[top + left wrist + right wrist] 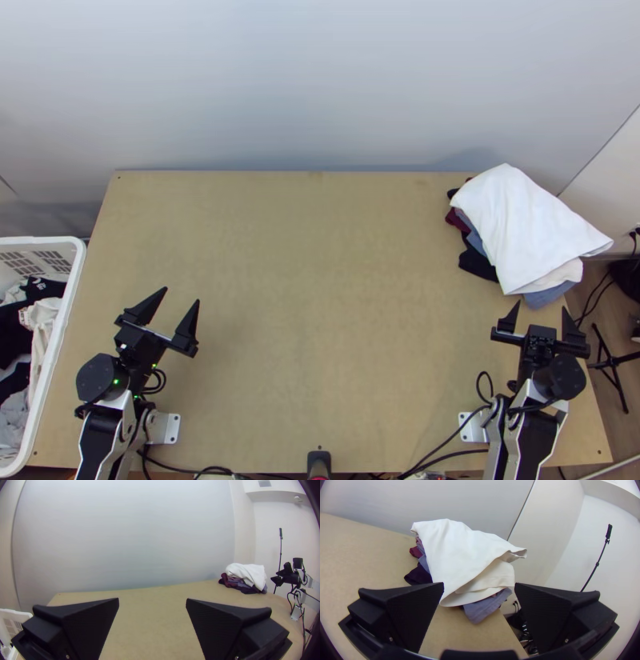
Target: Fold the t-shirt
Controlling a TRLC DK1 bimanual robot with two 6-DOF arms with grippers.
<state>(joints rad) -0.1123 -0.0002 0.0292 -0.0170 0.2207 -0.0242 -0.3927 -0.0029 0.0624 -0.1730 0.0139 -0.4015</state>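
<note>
My left gripper (182, 295) is wide apart with nothing in it, over the table's (320, 280) left side towards the near edge. My right gripper (542, 306) is wide and bare too, by the right edge, near the pile. I judge both are parked so the middle can take a shirt laid flat.

The t-shirt I can't name for sure. It may be the white cloth (520, 224), loosely doubled over on top of the pile at the far right corner, with dark cloth (478, 264) and blue cloth (549, 295) poking out beneath; I take that corner as the place for finished work. Or it may be in the basket (78, 260) against the left edge, where black clothes (12, 332) and white clothes (42, 320) lie bunched.
</note>
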